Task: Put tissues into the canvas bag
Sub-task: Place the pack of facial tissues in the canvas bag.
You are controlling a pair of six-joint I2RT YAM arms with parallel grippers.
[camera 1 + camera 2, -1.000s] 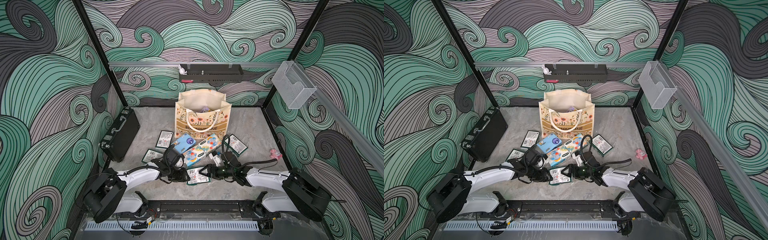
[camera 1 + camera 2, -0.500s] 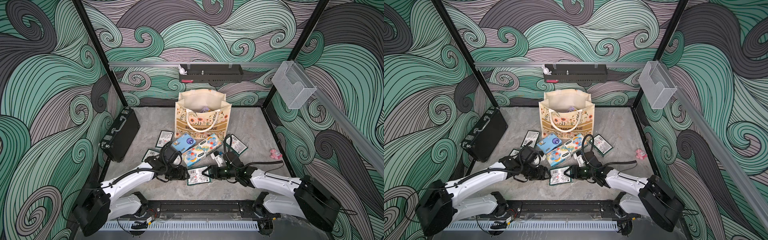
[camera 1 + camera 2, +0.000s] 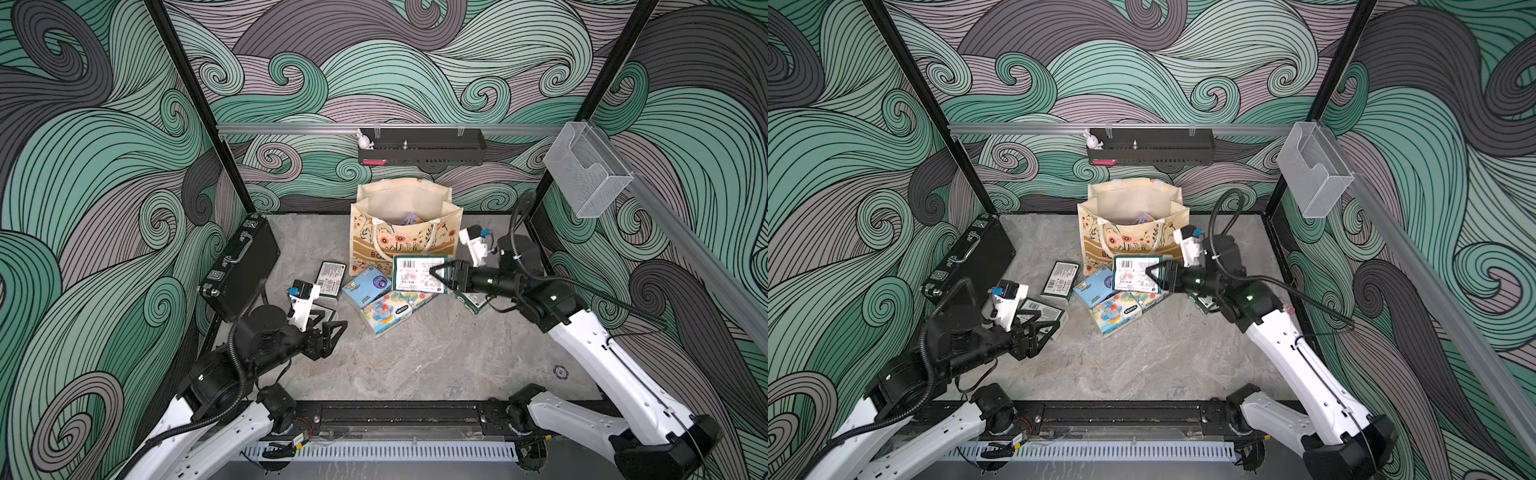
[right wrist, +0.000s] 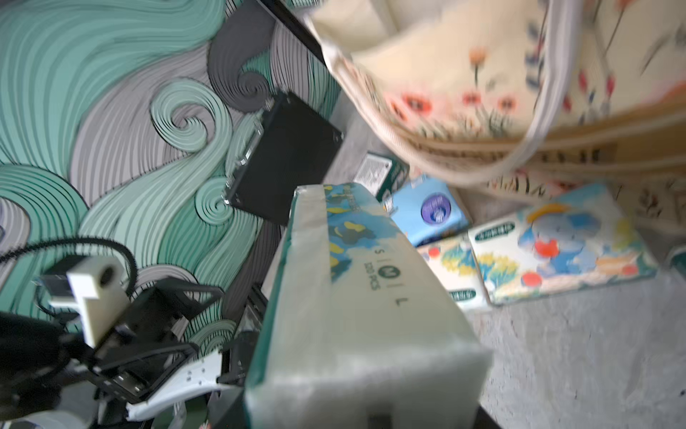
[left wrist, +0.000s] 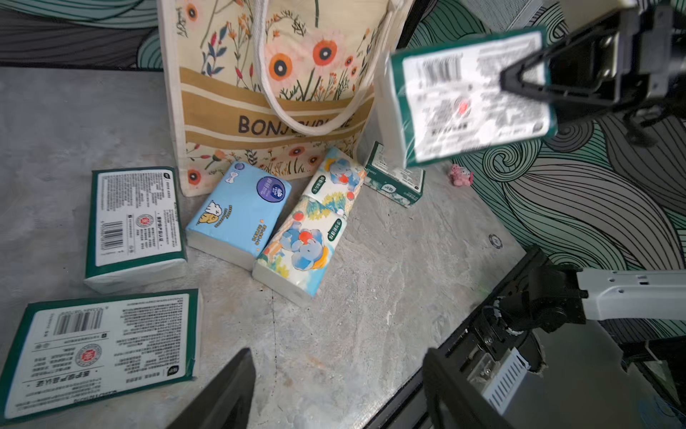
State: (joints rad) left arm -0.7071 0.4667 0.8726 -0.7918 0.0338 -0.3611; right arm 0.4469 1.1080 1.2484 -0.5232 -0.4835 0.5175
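Observation:
The cream flowered canvas bag (image 3: 405, 224) (image 3: 1133, 220) stands open at the back, with a purple pack (image 3: 411, 219) inside. My right gripper (image 3: 434, 275) (image 3: 1148, 274) is shut on a green-and-white tissue pack (image 3: 417, 274) (image 5: 471, 96) (image 4: 356, 315), held off the floor in front of the bag's right half. My left gripper (image 3: 332, 328) (image 5: 336, 367) is open and empty, raised over the front left floor. On the floor lie a light blue pack (image 3: 368, 286) (image 5: 237, 215), elephant packs (image 3: 386, 311) (image 5: 300, 245) and green-and-white packs (image 3: 331, 278) (image 5: 100, 345) (image 5: 393, 182).
A black briefcase (image 3: 241, 266) leans on the left wall. A small pink toy (image 5: 460, 176) lies near the right wall. A black shelf (image 3: 419, 145) hangs on the back wall above the bag. A clear holder (image 3: 586, 174) juts from the right rail.
My right gripper took the green-and-white pack from the front middle floor and carried it up and back to the bag's front. My left gripper opened and drew back to the left.

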